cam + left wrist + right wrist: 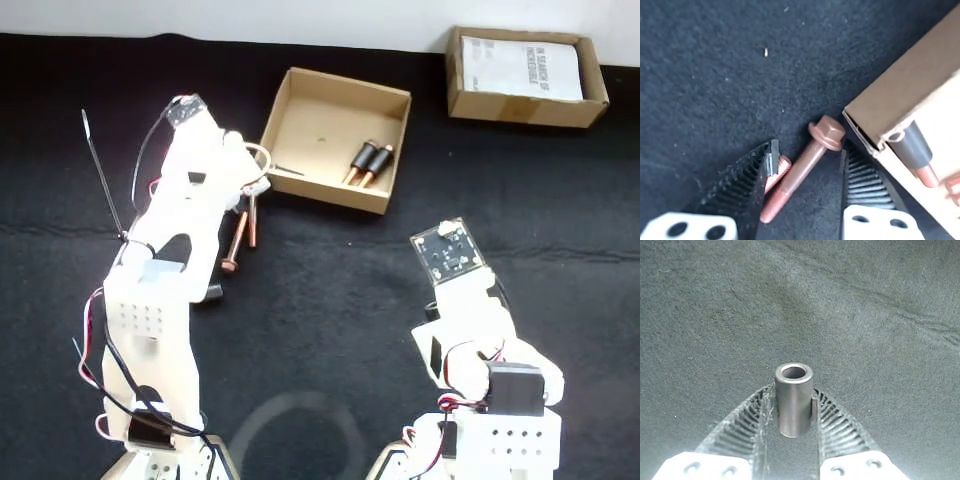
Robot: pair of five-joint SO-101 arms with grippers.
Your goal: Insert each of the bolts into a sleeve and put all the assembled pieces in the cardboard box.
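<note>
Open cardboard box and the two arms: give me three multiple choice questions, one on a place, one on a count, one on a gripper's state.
1. Where do the two loose copper-coloured bolts lie relative to the open cardboard box?
A) inside it
B) on the black cloth beside it
C) balanced on its rim

2. How many assembled bolt-and-sleeve pieces lie in that box?
A) none
B) four
C) two

3. What state is the right gripper in?
A) shut on a grey metal sleeve
B) open and empty
C) shut on a bolt

Answers:
1 B: the bolts rest on the cloth outside the box wall, by the open left gripper.
2 C: two pieces lie side by side on the box floor.
3 A: the right wrist view shows it clamping the sleeve.
</note>
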